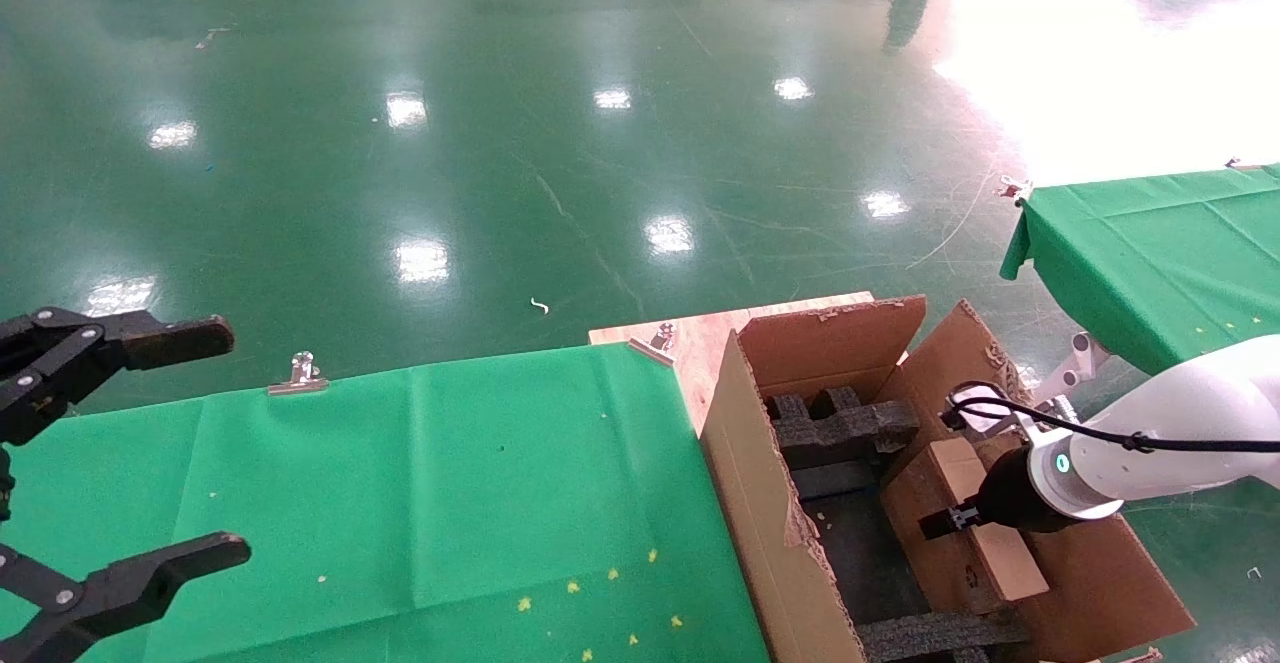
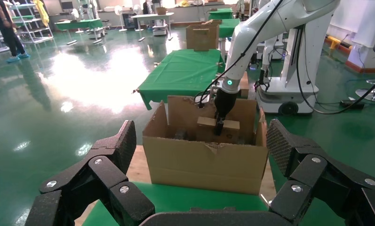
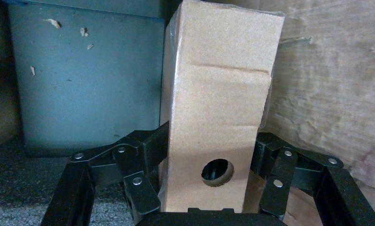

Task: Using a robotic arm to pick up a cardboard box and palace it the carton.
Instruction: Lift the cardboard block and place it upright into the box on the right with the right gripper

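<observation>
Right black linked-finger gripper is clamped on small brown cardboard box, inside large flapped carton. Jamming against black foam blocks is risked if released tilted.

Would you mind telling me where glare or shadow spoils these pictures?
Head view: window glare washes out the floor at upper right. Left wrist view: softer sheen on the floor; carton evenly lit. Right wrist view: dim inside the carton, the cardboard box in the right hand lit.
</observation>
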`<action>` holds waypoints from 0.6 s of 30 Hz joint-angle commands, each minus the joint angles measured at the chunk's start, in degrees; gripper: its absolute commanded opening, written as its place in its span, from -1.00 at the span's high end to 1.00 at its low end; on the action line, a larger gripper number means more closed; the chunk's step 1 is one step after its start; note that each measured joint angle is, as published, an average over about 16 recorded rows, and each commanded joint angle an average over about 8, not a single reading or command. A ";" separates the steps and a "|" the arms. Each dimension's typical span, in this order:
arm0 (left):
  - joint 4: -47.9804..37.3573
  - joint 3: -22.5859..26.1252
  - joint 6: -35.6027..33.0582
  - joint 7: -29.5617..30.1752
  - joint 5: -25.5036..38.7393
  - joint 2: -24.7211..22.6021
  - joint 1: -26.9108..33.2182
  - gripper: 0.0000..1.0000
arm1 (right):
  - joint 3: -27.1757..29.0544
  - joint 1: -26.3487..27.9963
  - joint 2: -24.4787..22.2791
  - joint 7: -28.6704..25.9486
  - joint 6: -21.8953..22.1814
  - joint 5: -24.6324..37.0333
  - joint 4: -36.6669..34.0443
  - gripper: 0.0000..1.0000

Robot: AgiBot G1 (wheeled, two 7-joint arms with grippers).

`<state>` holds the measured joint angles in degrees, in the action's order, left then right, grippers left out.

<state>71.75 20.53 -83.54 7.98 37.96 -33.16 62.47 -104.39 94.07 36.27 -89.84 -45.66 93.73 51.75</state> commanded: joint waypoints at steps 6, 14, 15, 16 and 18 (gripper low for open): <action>-0.01 0.00 0.01 0.00 -0.01 0.00 -0.01 -1.00 | 0.32 -0.76 1.08 2.23 0.19 -1.43 -1.64 -0.60; -0.01 0.00 0.01 -0.01 -0.01 0.01 -0.01 -1.00 | 0.34 -0.80 1.01 1.97 0.16 -1.55 -1.47 -1.00; -0.01 0.00 0.01 0.00 -0.01 0.00 -0.01 -1.00 | 0.32 -0.75 0.96 1.88 0.13 -1.49 -1.41 -1.00; -0.01 0.00 0.01 0.00 -0.01 0.00 -0.01 -1.00 | 0.31 -0.74 0.93 1.82 0.09 -1.46 -1.38 -1.00; -0.01 0.00 0.01 0.00 -0.01 0.00 -0.01 -1.00 | 0.28 -0.71 0.89 1.74 0.02 -1.40 -1.34 -1.00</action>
<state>71.74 20.53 -83.53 7.97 37.95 -33.16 62.46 -104.09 93.36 37.18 -88.02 -45.62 92.29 50.34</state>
